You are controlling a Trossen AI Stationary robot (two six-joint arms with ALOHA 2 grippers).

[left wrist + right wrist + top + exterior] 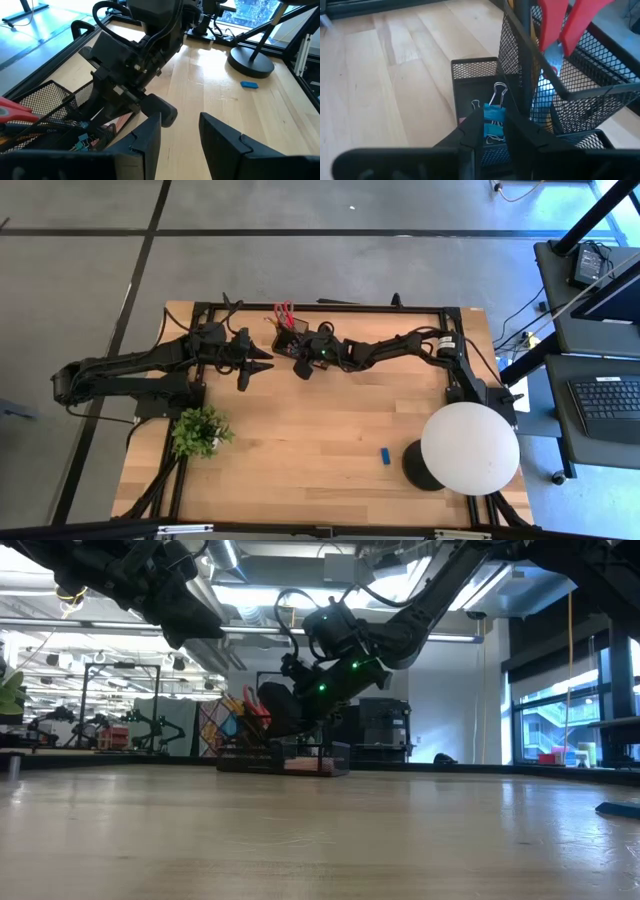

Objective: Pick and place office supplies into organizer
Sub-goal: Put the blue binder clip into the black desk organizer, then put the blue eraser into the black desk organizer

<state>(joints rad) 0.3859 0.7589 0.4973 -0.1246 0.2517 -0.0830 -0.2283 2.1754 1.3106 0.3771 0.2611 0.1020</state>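
Your wooden desk carries the organizer at its far edge, a potted plant near the left edge, and a blue block beside the lamp base.

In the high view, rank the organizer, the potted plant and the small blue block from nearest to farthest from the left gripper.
From the left gripper:
1. Organizer, just beyond it at the table's far edge.
2. Potted plant, near the left edge.
3. Small blue block, beside the lamp base.

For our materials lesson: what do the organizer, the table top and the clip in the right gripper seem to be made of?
Organizer: black wire mesh, likely coated metal; light shows through its grid.
Table top: pale wood planks with visible grain, faint sheen.
Binder clip in the right gripper: blue body, probably painted metal; shiny wire handles.
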